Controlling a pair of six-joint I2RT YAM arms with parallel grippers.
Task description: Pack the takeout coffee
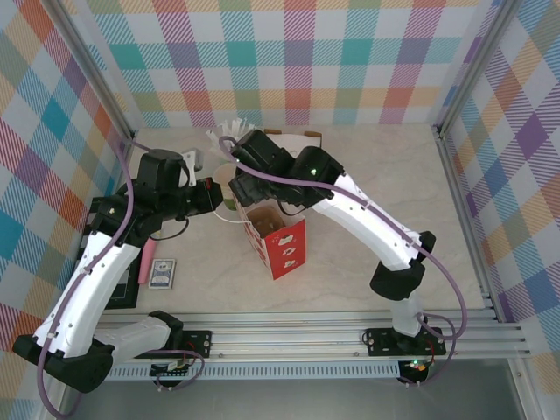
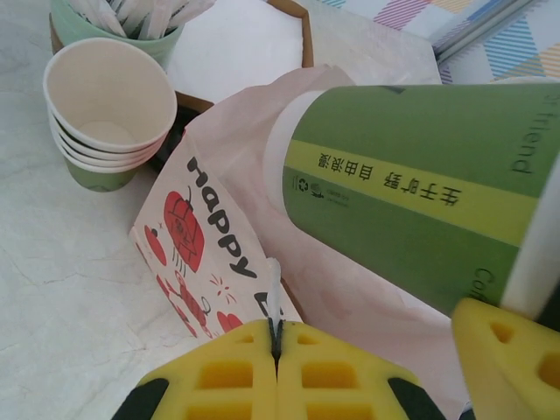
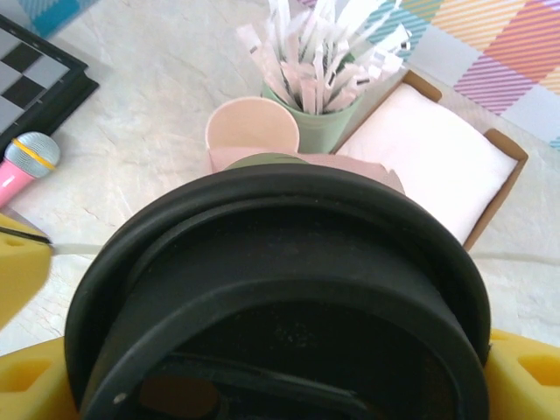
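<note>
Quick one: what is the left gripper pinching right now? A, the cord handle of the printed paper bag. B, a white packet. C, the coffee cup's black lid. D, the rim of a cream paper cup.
A: the left gripper is shut on the white cord handle of the paper bag, while the right gripper holds the takeout coffee.
</note>
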